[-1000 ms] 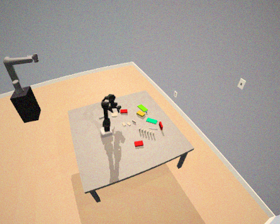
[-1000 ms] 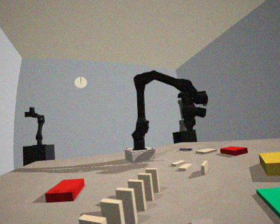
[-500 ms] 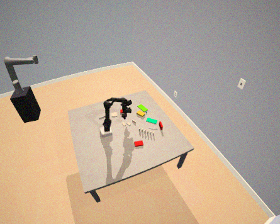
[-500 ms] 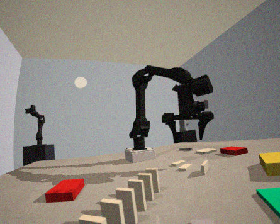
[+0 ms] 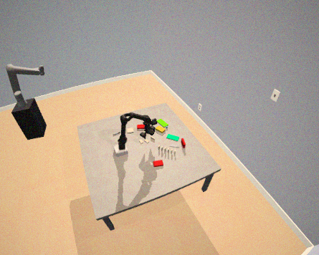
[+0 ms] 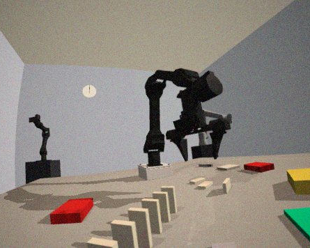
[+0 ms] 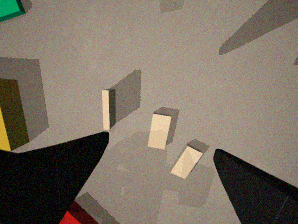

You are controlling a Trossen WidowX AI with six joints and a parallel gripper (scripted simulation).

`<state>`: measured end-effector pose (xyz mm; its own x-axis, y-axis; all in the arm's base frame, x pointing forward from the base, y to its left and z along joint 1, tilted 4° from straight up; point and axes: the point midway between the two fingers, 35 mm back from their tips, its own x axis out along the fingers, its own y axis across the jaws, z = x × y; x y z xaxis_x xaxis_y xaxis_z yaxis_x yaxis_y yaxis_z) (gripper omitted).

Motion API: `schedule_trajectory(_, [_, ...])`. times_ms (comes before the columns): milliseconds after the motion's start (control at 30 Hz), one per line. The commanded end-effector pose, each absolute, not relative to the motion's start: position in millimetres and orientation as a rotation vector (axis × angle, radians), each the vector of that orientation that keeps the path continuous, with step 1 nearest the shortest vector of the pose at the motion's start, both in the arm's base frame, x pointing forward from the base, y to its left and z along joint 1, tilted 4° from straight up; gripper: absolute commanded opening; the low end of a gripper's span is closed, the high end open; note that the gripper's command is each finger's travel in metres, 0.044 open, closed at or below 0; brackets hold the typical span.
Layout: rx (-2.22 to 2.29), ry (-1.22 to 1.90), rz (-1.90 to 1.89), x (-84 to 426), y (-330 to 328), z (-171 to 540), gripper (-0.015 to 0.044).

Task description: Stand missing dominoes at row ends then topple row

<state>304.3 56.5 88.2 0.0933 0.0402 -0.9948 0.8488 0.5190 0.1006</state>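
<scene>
Black claw (image 5: 147, 135) (image 6: 200, 160) (image 7: 160, 145) wide open and empty above the bench (image 5: 104, 186) (image 6: 129, 189) (image 7: 200, 85), two dominoes lying flat, a third upright nearby, standing row (image 5: 168, 152) (image 6: 140, 223) apart from them

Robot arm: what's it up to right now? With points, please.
The open gripper (image 5: 148, 135) (image 6: 200, 160) (image 7: 160, 145) hangs above three loose dominoes, holding nothing. Two lie flat and one stands on edge (image 6: 226, 185) (image 7: 106, 110). Apart from them, the domino row (image 5: 168, 152) (image 6: 140, 226) is upright; its missing pieces are not placed yet.
</scene>
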Motion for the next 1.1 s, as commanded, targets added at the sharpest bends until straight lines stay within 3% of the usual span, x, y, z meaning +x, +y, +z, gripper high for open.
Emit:
schedule_trajectory(0, [0.869,1.36,-0.736,307.9,57.1,71.5,0.044])
schedule_trajectory(167, [0.869,1.36,-0.736,310.5,59.0,24.4,0.044])
schedule_trajectory(867, [0.869,1.361,-0.736,308.6,59.1,7.4,0.044])
schedule_trajectory(1067, [0.869,1.361,-0.736,308.6,59.1,7.4,0.0282])
